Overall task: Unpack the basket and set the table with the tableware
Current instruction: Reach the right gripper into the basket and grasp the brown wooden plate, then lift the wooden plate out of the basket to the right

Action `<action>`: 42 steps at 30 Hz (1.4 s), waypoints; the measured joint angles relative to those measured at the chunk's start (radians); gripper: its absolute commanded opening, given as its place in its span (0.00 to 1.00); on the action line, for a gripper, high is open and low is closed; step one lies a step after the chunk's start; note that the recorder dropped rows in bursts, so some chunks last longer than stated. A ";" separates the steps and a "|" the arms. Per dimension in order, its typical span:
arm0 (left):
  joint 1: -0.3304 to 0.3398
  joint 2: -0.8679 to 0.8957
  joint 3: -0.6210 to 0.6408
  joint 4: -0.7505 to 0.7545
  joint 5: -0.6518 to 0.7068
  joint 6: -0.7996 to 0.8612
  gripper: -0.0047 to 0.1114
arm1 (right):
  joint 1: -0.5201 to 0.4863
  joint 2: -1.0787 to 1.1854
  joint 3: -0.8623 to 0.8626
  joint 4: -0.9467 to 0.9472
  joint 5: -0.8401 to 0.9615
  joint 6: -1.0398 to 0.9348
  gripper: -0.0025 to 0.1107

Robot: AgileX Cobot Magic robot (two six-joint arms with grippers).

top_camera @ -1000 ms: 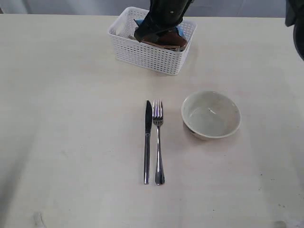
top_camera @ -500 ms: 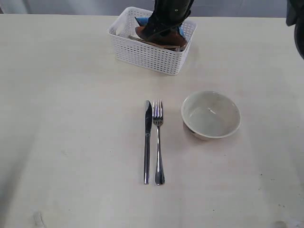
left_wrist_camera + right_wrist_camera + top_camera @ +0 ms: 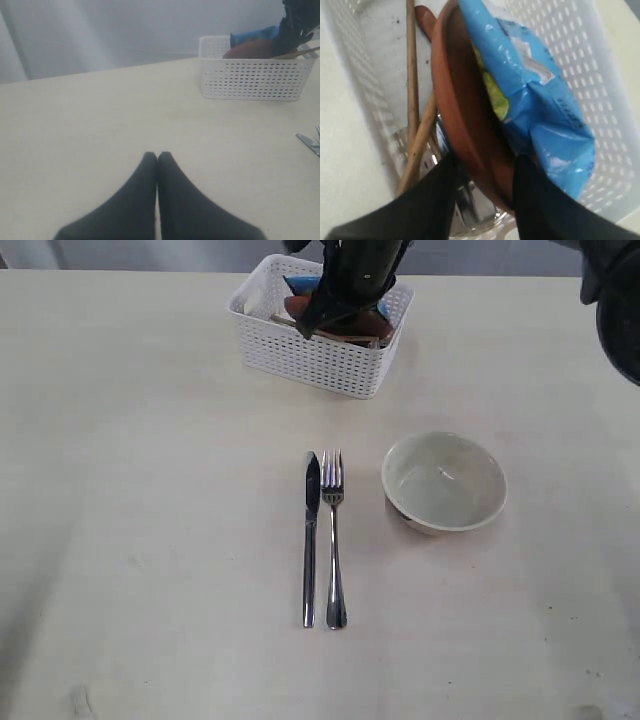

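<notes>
- The plate point(image 3: 462, 110) is on edge between the right end effector's closing fingers inside the basket point(image 3: 320, 358), against a blue packet point(image 3: 535, 100).
- The left end effector point(image 3: 157, 159) is pressed together above the bench point(image 3: 90, 115).

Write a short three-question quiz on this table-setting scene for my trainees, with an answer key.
1. True or false: the fork lies between the knife and the bowl.
2. Short answer: which item in the basket does the right gripper straddle, one finger on each side of its rim?
3. Multiple choice: the left gripper is A) open, B) shut, C) holding a spoon.
Key: 1 true. 2 the reddish-brown plate. 3 B.
</notes>
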State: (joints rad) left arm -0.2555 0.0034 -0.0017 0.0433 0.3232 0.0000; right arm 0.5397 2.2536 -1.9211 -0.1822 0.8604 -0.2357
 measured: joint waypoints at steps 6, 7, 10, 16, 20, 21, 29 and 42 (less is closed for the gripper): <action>0.000 0.000 0.000 0.000 0.000 0.000 0.04 | 0.000 0.003 -0.008 0.006 -0.012 0.004 0.02; 0.000 0.000 0.000 0.000 0.000 0.000 0.04 | 0.000 0.003 -0.008 0.007 -0.012 0.004 0.02; 0.000 0.000 0.000 0.000 0.000 0.000 0.04 | 0.002 -0.001 -0.008 0.008 -0.010 0.004 0.02; 0.000 0.000 0.000 0.000 0.000 0.000 0.04 | 0.010 -0.038 -0.006 0.008 -0.010 0.004 0.02; 0.000 0.000 0.000 0.000 0.000 0.000 0.04 | 0.012 -0.074 -0.006 0.027 -0.021 0.004 0.02; 0.000 0.000 0.000 0.000 0.000 0.000 0.04 | 0.012 -0.082 -0.006 0.041 -0.021 0.004 0.02; 0.000 0.000 0.000 0.000 0.000 0.000 0.04 | 0.013 -0.124 -0.006 0.218 -0.026 -0.053 0.02; 0.000 0.000 0.000 0.000 0.000 0.000 0.04 | 0.013 -0.158 -0.006 0.281 -0.046 -0.060 0.02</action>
State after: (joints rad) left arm -0.2555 0.0034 -0.0017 0.0433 0.3232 0.0000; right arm 0.5524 2.0958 -1.9271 0.0989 0.8143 -0.2962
